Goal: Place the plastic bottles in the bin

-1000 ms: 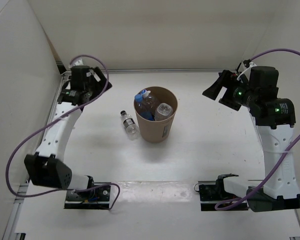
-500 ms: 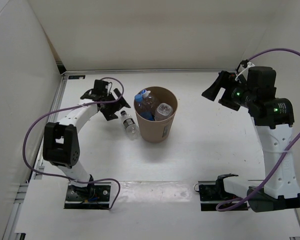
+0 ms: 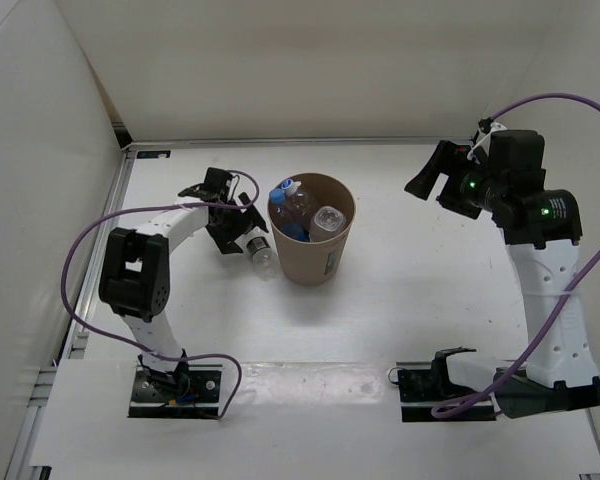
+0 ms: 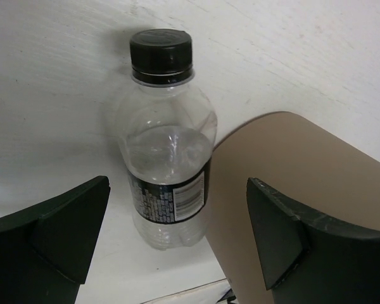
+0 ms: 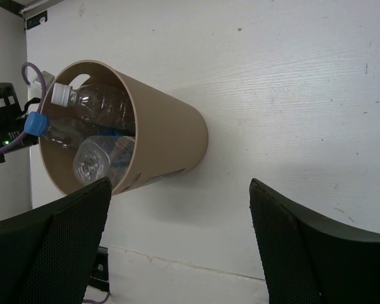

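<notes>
The tan bin (image 3: 317, 262) stands mid-table with three clear bottles inside: one with a blue cap (image 3: 284, 189), one with a white cap (image 5: 62, 95), and one showing its base (image 3: 326, 218). A black-capped bottle (image 3: 263, 257) with a black label lies on the table against the bin's left side. My left gripper (image 3: 242, 225) is open just over it. In the left wrist view the bottle (image 4: 168, 145) lies between my spread fingers (image 4: 69, 221), untouched, with the bin wall (image 4: 291, 183) on the right. My right gripper (image 3: 427, 178) is open and empty, held high at the right.
White walls close the table at the back and left. The left arm's purple cable (image 3: 90, 240) loops beside the arm. In the right wrist view the bin (image 5: 171, 136) and bare white table show below my right gripper (image 5: 180, 190).
My left arm has swung from the back left corner over to the black-capped bottle beside the bin. The bottle and bin have not moved. The right arm has barely shifted.
</notes>
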### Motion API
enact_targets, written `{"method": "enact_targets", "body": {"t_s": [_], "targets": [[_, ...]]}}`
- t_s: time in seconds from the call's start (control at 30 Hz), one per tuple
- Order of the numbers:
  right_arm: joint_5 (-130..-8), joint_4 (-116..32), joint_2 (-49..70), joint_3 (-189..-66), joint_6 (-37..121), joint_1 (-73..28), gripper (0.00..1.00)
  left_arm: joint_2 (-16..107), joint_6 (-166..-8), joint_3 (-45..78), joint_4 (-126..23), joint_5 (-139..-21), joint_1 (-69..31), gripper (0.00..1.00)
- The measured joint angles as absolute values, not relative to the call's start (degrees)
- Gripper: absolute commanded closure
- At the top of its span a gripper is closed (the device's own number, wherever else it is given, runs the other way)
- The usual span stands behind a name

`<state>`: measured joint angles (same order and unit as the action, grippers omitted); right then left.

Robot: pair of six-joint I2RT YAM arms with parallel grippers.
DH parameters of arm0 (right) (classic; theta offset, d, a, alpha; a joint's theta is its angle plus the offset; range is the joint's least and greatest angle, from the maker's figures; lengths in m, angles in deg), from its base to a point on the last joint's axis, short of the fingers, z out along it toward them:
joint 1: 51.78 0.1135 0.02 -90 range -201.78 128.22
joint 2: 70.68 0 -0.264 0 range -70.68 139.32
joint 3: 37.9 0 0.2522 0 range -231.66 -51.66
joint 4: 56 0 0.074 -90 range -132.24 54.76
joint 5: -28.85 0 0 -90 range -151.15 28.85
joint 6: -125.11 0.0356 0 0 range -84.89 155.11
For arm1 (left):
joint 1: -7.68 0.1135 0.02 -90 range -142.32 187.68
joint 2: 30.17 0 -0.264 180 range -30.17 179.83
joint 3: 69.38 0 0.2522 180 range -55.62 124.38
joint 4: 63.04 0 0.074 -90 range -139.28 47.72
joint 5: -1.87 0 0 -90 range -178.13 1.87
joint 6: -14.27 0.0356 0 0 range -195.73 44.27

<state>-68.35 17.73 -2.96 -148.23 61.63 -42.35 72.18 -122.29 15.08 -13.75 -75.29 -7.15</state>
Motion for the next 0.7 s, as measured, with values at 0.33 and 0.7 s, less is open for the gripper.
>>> {"method": "enact_targets", "body": {"t_s": [0.33, 0.7], "targets": [[-68.4, 17.8, -1.9, -148.3, 61.7, -44.7, 0.1, 76.8, -124.5, 15.4, -15.6, -73.9, -7.1, 0.09], [-71.6, 17.6, 0.1, -149.2, 63.3, -48.4, 0.1, 78.9, -126.3, 15.4, -19.9, -70.6, -5.0, 0.47]]}}
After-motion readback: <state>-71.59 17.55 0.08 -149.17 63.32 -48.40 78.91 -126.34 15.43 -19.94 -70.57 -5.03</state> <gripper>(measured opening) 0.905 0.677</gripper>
